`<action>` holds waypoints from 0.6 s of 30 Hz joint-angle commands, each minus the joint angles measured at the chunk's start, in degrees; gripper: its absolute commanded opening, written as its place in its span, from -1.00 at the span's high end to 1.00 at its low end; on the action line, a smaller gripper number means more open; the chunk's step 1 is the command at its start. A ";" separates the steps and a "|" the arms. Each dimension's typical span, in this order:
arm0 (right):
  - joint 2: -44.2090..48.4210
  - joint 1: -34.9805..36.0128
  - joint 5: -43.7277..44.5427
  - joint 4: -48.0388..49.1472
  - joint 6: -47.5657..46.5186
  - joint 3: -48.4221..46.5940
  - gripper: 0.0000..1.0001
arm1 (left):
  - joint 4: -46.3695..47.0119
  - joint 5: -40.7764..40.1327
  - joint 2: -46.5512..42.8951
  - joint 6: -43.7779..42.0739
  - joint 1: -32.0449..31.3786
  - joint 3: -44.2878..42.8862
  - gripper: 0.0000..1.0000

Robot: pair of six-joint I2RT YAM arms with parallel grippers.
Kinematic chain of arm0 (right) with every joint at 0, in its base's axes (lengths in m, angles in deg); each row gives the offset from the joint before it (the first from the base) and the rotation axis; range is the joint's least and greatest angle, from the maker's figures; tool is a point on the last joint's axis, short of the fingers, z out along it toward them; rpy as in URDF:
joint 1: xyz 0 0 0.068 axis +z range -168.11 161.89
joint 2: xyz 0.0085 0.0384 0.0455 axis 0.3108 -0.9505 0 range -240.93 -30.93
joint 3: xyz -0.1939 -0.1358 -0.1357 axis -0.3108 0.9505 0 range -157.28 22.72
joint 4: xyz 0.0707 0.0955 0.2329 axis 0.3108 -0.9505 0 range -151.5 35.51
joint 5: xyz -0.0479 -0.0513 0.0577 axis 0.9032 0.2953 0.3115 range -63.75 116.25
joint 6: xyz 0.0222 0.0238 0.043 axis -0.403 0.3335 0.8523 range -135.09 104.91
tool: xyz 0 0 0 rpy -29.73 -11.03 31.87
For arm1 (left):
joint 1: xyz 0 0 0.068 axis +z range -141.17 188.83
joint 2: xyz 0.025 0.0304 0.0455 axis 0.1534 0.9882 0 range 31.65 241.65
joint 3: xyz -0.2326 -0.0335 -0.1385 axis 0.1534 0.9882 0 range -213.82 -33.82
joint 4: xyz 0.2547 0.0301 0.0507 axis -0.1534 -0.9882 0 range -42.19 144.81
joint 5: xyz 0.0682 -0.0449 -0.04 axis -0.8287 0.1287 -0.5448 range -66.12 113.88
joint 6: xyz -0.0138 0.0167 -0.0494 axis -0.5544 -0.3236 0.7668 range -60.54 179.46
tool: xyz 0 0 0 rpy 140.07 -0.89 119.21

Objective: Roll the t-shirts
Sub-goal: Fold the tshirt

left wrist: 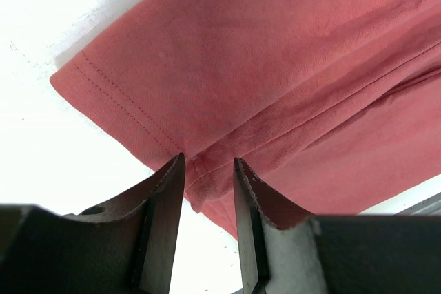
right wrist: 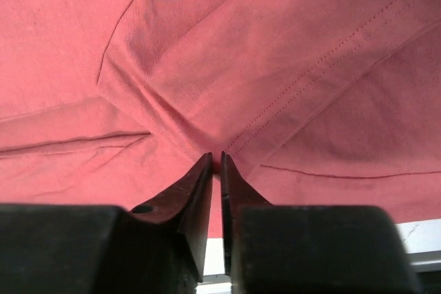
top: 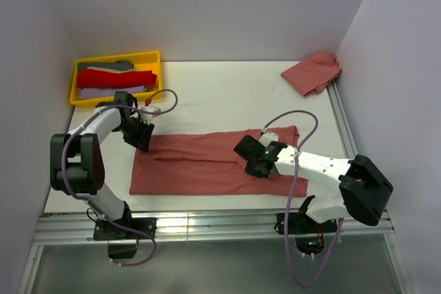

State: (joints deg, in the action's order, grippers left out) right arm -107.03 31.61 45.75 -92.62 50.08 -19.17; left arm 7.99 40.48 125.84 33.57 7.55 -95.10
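**Top view.** A salmon flat shirt [top: 200, 164] lies spread lengthwise across the near half of the white desk [top: 213, 94]. The left tool [top: 141, 135] sits at the shirt's far left corner. The right tool [top: 256, 160] sits on the shirt's right part, at the hem of a folded-in sleeve. Beyond the shirt's left end stands a yellow tray [top: 74, 86] holding a grey shirt [top: 110, 65], a red shirt [top: 117, 77] and a lavender shirt [top: 110, 91], folded and stacked side by side. Well beyond the flat shirt's right end a crumpled shirt [top: 313, 72], also salmon, lies against the wall.

**Left wrist view.** The left tool [left wrist: 209, 160] is narrowly parted. Its fingers [left wrist: 165, 218] stand on either side of a folded ridge at the flat shirt's [left wrist: 289, 67] hemmed edge. Cloth fills the gap at the tips, bare desk [left wrist: 41, 170] shows beside them, and whether the cloth is pinched cannot be told.

**Right wrist view.** The right tool [right wrist: 216, 159] is all but closed, its tips pinching a small tuck of the flat shirt [right wrist: 289, 53]. Creases fan outward from the pinch, and a stitched seam runs diagonally to its right.
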 commanded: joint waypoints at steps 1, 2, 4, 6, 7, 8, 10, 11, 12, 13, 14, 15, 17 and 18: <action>0.16 0.56 0.45 -0.54 -0.13 -1.88 0.73 | -0.81 0.19 -2.26 -1.09 0.05 -0.16 0.21; 0.24 0.65 0.36 -0.89 -0.48 -2.14 0.75 | -0.63 0.19 -2.26 -1.09 0.05 -0.16 0.21; 0.42 0.65 -0.08 -0.89 -0.65 -2.85 0.80 | -0.63 0.10 -2.35 -1.09 0.05 -0.25 0.21; 0.42 0.65 -0.26 -1.07 -1.18 -3.46 0.81 | -0.72 0.10 -2.17 -1.09 0.05 -0.25 0.21; 0.42 0.73 -0.35 -1.16 -1.27 -3.72 0.81 | -0.72 0.19 -2.17 -1.18 0.05 -0.16 0.21; 0.33 0.74 0.00 -2.29 -1.53 -3.99 0.78 | -0.72 0.19 -2.08 -1.27 0.05 -0.07 0.21; 0.16 0.82 0.62 -3.96 -1.53 -4.60 0.55 | -0.90 0.27 -2.08 -1.36 0.05 -0.07 0.21; 0.24 0.82 0.79 -4.06 -1.79 -4.61 0.49 | -0.81 0.27 -2.17 -1.36 0.05 0.02 0.21; 0.68 0.74 0.71 -4.06 -2.06 -4.34 0.38 | -0.63 0.19 -2.26 -1.44 0.05 0.10 0.21; 0.95 0.82 0.53 -3.97 -2.41 -3.99 0.35 | -0.63 0.19 -2.26 -1.53 0.05 0.19 0.21; 1.12 0.82 0.18 -3.62 -3.11 -3.82 0.32 | -0.81 0.19 -2.26 -1.53 0.05 0.28 0.21; 1.21 0.82 0.01 -3.71 -3.46 -3.47 0.28 | -0.81 0.19 -2.17 -1.53 0.05 0.28 0.21; 1.30 0.91 -0.26 -3.62 -4.60 -2.85 0.26 | -0.81 0.27 -2.26 -1.44 0.05 0.19 0.21; 1.30 1.00 -0.61 -3.27 -5.13 -2.67 0.25 | -0.90 0.45 -2.35 -1.36 0.05 0.10 0.21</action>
State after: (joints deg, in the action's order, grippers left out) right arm -107.00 31.93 44.70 -94.92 47.06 -21.59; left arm 7.77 40.48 125.84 33.18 7.55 -94.99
